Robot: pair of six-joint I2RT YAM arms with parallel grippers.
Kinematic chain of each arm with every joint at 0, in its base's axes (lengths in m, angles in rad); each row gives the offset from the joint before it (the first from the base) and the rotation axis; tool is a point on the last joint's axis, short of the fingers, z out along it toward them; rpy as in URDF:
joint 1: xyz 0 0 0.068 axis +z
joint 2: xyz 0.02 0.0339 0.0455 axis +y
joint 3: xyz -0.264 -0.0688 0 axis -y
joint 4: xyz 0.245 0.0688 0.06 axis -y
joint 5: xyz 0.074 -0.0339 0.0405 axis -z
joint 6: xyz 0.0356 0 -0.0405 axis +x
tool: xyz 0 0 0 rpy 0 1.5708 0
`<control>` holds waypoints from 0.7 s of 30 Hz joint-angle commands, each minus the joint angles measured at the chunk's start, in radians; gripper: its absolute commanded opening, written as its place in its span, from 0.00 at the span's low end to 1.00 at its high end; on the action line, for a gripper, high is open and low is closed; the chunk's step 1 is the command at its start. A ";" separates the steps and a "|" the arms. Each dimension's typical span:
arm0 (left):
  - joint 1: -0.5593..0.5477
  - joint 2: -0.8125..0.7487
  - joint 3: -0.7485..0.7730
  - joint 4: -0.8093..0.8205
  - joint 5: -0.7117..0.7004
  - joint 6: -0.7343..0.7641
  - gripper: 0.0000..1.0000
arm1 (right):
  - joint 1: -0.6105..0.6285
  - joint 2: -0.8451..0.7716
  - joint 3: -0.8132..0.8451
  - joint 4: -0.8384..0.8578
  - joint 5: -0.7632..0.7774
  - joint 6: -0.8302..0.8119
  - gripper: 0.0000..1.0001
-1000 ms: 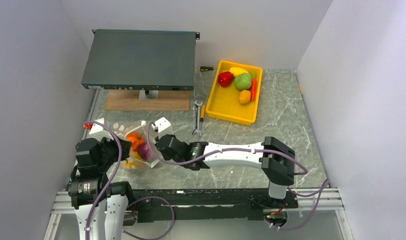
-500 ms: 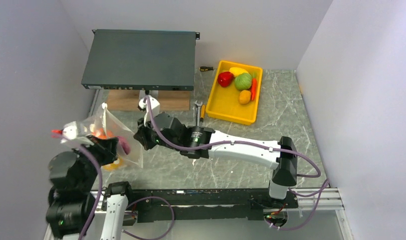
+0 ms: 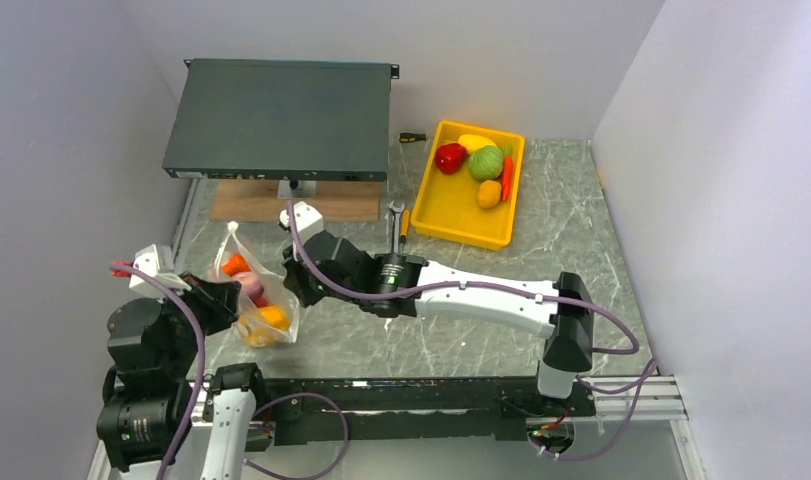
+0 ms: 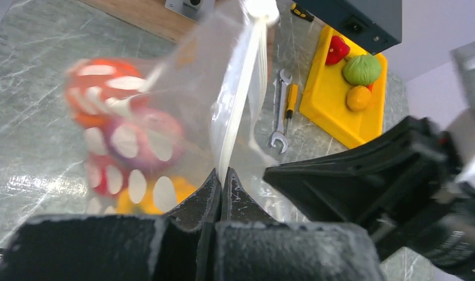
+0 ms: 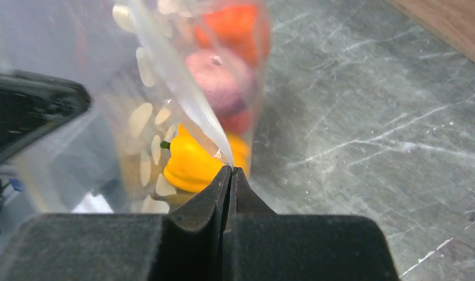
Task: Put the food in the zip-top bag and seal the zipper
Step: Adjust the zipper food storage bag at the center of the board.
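**Bag lifted higher, now held between both arms**

The bag [image 4: 188, 76] has come up from where the left arm [image 3: 146, 335] held it lower a moment ago. The left jaws are pinched shut on the bag's mouth edge, where the whitish zipper [image 4: 241, 99] runs up and away from them. Food [image 3: 273, 318] shows through the dotted plastic: orange on top, purple in the middle, yellow lowest. I cannot tell whether the bag's bottom touches the tabletop [image 3: 581, 250]. The right jaws, at the end of the right arm [image 3: 481, 300], are clamped shut on the bag's other edge. Further right lie a wrench [image 3: 394, 240] and a screwdriver [image 3: 404, 222]. Beyond them is the tray [image 3: 451, 215], which holds a cabbage [image 3: 486, 162], a carrot [image 3: 507, 178] and other pieces.
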 commanded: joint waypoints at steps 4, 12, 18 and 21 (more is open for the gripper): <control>0.002 -0.050 -0.213 0.023 -0.051 0.024 0.00 | -0.012 -0.035 -0.026 0.078 0.004 0.010 0.00; 0.003 -0.056 -0.230 0.071 -0.084 0.068 0.00 | -0.032 -0.036 -0.048 0.086 -0.025 0.006 0.00; 0.002 -0.045 -0.278 0.110 -0.121 0.110 0.00 | -0.041 -0.031 -0.027 0.071 -0.039 -0.010 0.24; 0.003 -0.045 -0.312 0.127 -0.105 0.111 0.00 | -0.042 -0.036 -0.017 0.050 -0.042 -0.026 0.43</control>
